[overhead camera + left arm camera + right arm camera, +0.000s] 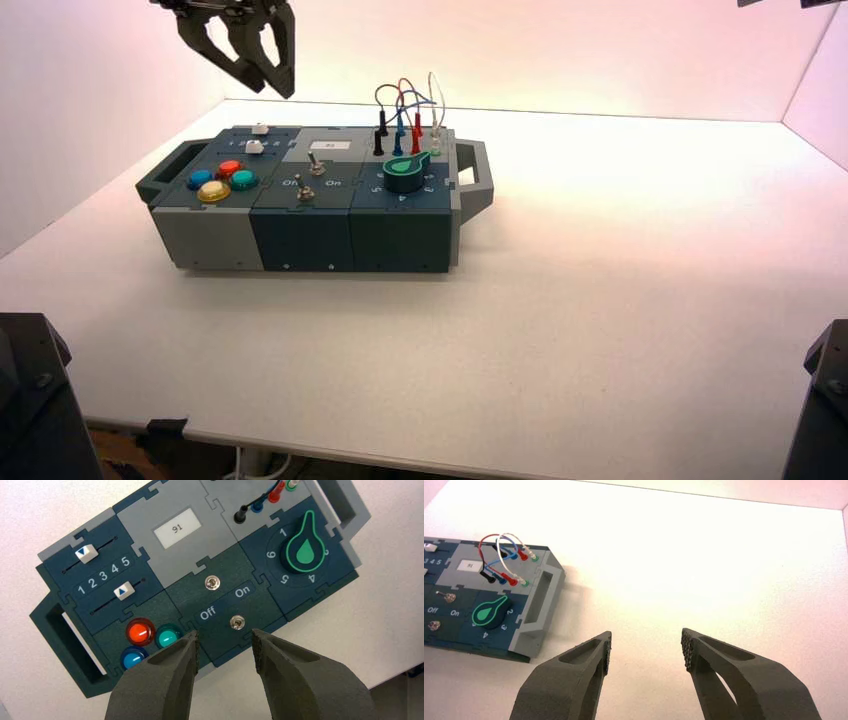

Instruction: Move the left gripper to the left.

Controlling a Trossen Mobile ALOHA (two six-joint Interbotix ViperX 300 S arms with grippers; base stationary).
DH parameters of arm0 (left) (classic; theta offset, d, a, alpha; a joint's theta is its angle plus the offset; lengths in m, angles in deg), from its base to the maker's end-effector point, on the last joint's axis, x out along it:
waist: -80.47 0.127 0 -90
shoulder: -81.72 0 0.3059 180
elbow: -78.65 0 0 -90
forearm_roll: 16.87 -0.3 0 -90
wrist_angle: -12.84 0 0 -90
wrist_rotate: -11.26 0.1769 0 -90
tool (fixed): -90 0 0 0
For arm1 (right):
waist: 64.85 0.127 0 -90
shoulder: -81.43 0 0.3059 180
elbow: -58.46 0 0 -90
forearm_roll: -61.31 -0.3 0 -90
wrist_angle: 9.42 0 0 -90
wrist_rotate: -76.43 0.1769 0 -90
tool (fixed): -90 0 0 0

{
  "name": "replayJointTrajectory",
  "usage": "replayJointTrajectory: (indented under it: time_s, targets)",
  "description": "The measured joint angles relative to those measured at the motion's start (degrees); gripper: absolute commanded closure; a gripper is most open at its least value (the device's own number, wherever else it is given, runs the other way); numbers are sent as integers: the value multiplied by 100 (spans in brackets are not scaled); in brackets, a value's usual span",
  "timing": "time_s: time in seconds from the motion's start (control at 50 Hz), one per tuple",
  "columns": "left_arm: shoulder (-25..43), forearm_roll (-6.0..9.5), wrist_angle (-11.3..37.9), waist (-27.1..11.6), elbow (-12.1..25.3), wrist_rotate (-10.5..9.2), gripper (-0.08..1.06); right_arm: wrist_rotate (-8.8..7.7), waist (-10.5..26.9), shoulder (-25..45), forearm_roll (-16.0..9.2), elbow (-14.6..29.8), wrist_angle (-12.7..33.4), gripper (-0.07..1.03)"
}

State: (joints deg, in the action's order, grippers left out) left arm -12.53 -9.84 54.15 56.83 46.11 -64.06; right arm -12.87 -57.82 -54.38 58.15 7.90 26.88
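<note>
My left gripper (268,85) hangs high above the back left of the grey-teal box (300,235), open and empty, touching nothing. In the left wrist view the left gripper (225,640) looks down on the box (220,560). Its fingers frame the box's front edge near the lower toggle switch (236,623) and the teal button (167,637). My right gripper (646,642) is open and empty over bare table, to the right of the box (536,610).
The box bears red (229,168), teal, blue and yellow buttons, two white sliders (86,552), two toggles, a green knob (405,172), a display reading "91" (176,528) and looped wires (405,100). Black arm bases (30,400) stand at the near corners.
</note>
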Motion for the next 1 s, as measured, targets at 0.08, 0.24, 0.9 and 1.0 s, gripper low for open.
replayJointTrajectory:
  time_s: [0.08, 0.24, 0.9, 1.0]
  targets:
    - [26, -26, -9, 70, 0, 9, 41, 9, 44, 0, 9, 0, 0, 24]
    - [44, -44, -70, 387, 0, 9, 42, 9, 193, 0, 0, 0, 0, 24]
    - [-62, -141, -149, 3744, 9, 9, 42, 9, 510, -9, 0, 0, 0, 24]
    - [-185, -141, -193, 4061, 9, 0, 43, 0, 519, 0, 0, 0, 0, 24]
